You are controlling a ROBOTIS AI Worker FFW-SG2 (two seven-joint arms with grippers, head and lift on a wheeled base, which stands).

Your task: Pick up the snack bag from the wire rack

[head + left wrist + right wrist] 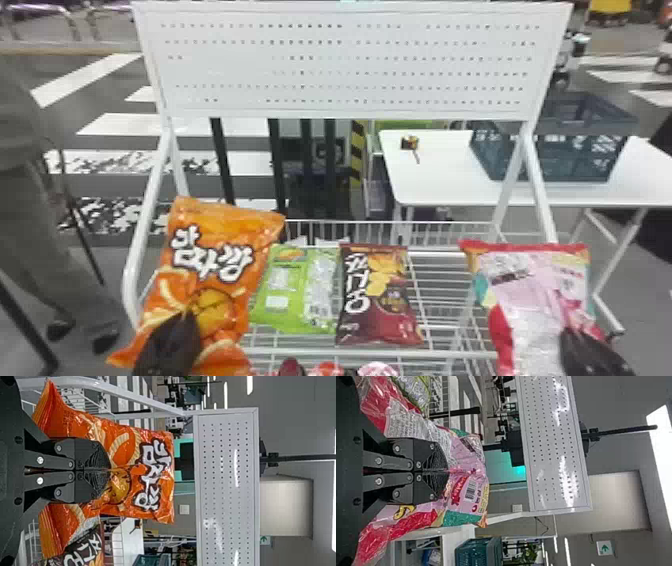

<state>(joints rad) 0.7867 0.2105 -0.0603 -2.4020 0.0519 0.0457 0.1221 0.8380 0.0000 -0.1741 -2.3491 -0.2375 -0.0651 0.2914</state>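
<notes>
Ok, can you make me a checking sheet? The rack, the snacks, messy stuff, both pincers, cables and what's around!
Surface: white wire rack carries a lime-green plastic snack bag and a dark red plastic one, side by side.
Job's things: puffy orange plastic snack bag at the rack's left; pink-and-red plastic snack bag at its right.
Clutter: small dark object on the white table behind; too small to name.
Grippers: left pincer shut on the orange bag; right pincer shut on the pink-and-red bag.
Cables: nothing seen on the rack.
Surroundings: white pegboard panel above the rack; dark teal plastic basket on the table.
</notes>
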